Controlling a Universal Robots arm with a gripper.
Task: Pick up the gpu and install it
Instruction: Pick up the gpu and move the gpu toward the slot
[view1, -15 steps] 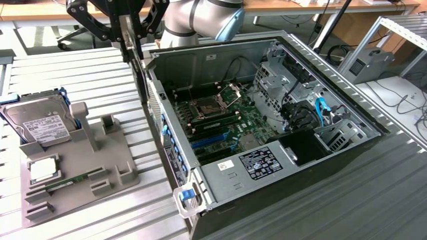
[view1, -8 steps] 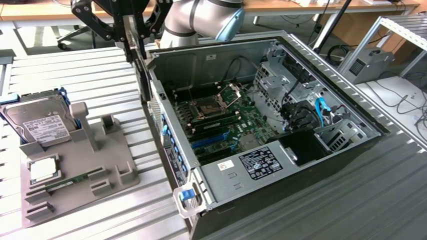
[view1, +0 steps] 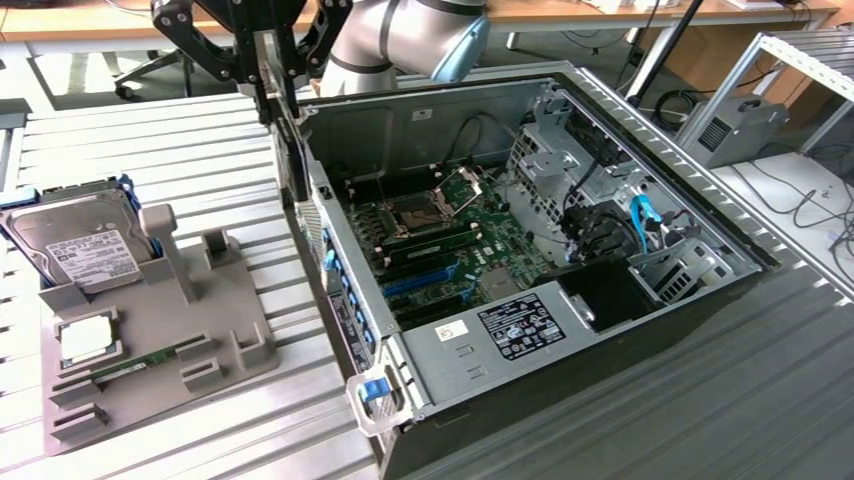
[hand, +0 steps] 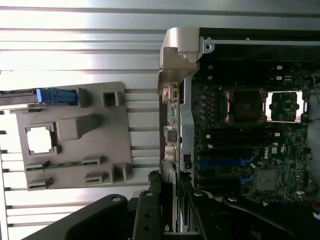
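The gpu is a slim black card with a silver bracket, seen edge-on and hanging upright. My gripper is shut on its upper part, high over the rear wall of the open computer case at the exterior view's upper left. In the wrist view the gripper has a black finger on each side of the gpu, whose bracket end points away from the camera. The card hangs over the case wall, beside the motherboard and its blue slots. In the exterior view the blue slots lie well below the card.
A grey holder tray lies at the exterior view's left on the slatted metal table. It carries a silver hard drive, a square processor and a green memory stick. Cables and a drive cage fill the case's far side.
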